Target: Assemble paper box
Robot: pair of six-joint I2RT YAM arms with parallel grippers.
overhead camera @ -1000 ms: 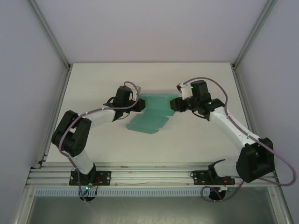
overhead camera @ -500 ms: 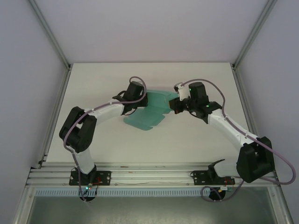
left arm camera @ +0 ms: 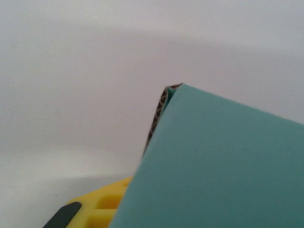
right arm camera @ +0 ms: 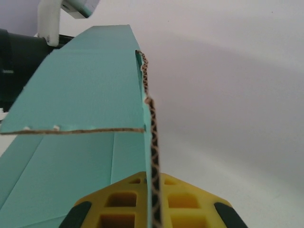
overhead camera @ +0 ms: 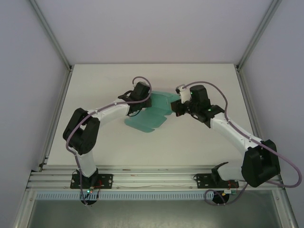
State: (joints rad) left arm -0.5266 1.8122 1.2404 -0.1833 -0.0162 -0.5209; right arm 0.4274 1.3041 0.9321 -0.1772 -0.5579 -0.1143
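The paper box was found near the middle of the table, as a teal sheet partly folded, with one panel raised between the two arms. The right gripper was clamped on the sheet's right edge; in the right wrist view the corrugated edge was seen running down between the yellow fingers. The left gripper was placed at the sheet's left side, and it was nearly closed (the teal panel covered most of its own view, with one yellow finger below it).

For the fold in hand, it was judged that a firm right grip close to the crease was needed, and that the panel should be pushed slowly from the left, so that the thin card is not bent outside its creases. Open table was left on every side of the sheet, but the right arm's elbow was close to the right wall.
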